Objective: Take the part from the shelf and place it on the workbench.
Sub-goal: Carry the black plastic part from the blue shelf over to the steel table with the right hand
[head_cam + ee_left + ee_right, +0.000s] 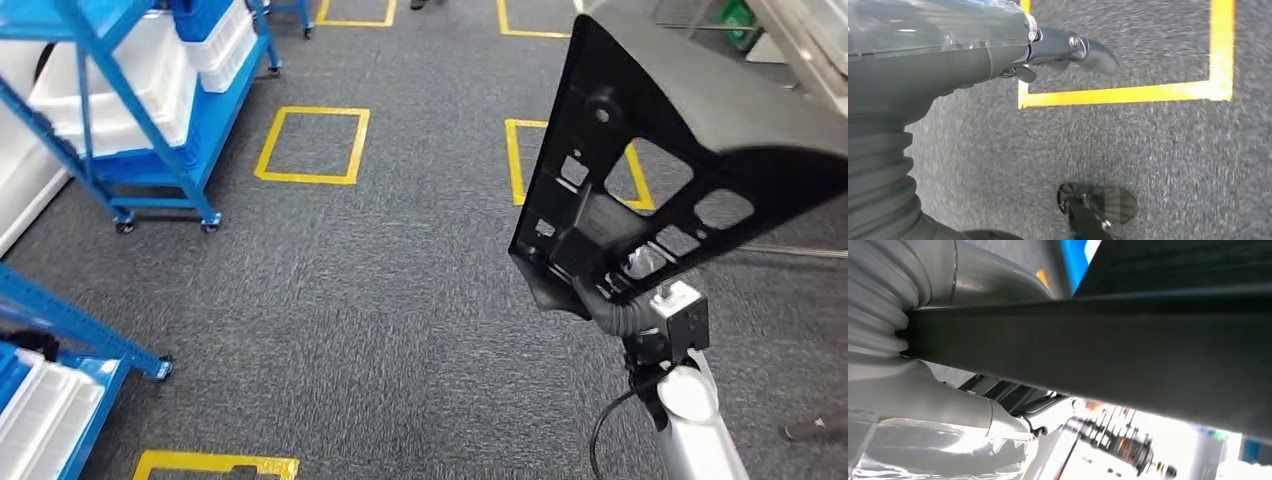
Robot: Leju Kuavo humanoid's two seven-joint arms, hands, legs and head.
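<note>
- Where the head view looks down, the floor (380,300) is dark grey speckled carpet marked with squares of yellow tape (312,146); one square lies ahead at centre, another is half hidden behind the held part, and a strip shows at the near edge.
- A blue wheeled shelf cart (150,110) stands at the far left, loaded with white bins (120,90); a second blue rack (60,330) with a white tray comes in at the near left corner.
- At the far right top, a pale metal edge of some furniture crosses the corner; what it is cannot be told.
- The part (660,140) is a large, flat black plastic panel, roughly triangular, with several cut-out windows and a round boss near its upper end. It is held up in the air on the right side, tilted, above the carpet and touching no surface.
- The right hand (600,255) grasps the part at its lower edge, dark fingers wrapped round the rim; the silver forearm (700,430) rises from below to meet it.
- In the right wrist view the panel's dark edge (1098,345) runs across just beside the grey ribbed cover, pressed close against the hand.
- The left hand (1058,52) hangs over the carpet near a corner of yellow tape (1128,92); it holds nothing, and its fingers are spread open.
</note>
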